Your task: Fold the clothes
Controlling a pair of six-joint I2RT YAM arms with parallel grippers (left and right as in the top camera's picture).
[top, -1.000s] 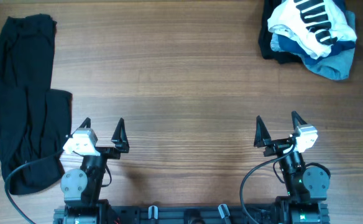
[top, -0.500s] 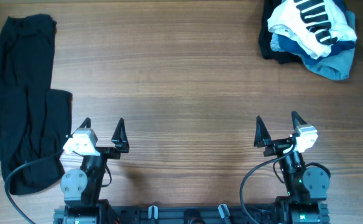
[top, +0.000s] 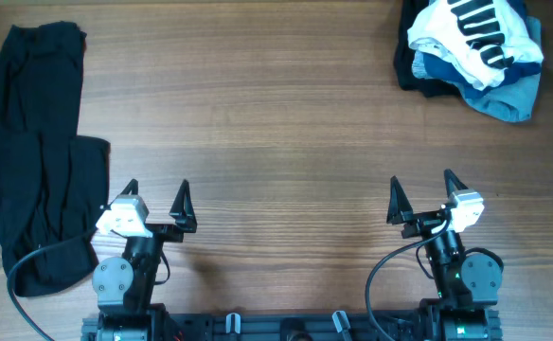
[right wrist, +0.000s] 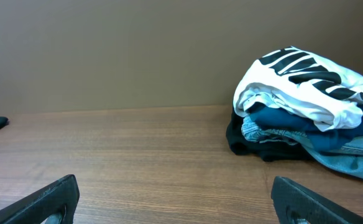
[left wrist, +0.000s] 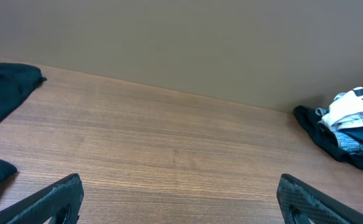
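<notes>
Wooden bench [top: 276, 133], viewed from above: the black garment [top: 35, 152] lay limp along the 9 o'clock edge. It formed a long rumpled strip running from about 10 o'clock down to about 8 o'clock, its lower half wider than its upper and lapped over itself in soft folds. Neither tool touched it.

The left tool [top: 156, 189] sat near 7 o'clock, just to the 3 o'clock side of the garment's lower end, its two dark fingers [top: 183, 201] spread wide and gripping nothing. The right tool [top: 421, 182] sat near 5 o'clock, well apart from the garment, likewise parted and empty. Both tools pointed toward 12 o'clock.

At about 1 o'clock, in the far corner, a heap [top: 466, 71] of other clothes rested. A white garment with black stripes [top: 471, 38] lay on top, a light blue garment [top: 506, 95] beneath it spilled toward 4 o'clock, and a dark item [top: 409, 66] showed at the heap's 9 o'clock side.

The left wrist camera caught parts of the black garment at its 9 o'clock edge and the heap small at 3 o'clock, before a plain wall [left wrist: 181, 37]. The right wrist camera showed the heap closer, with a darker blue layer [right wrist: 281, 118] between the white top and the pale blue cloth.
</notes>
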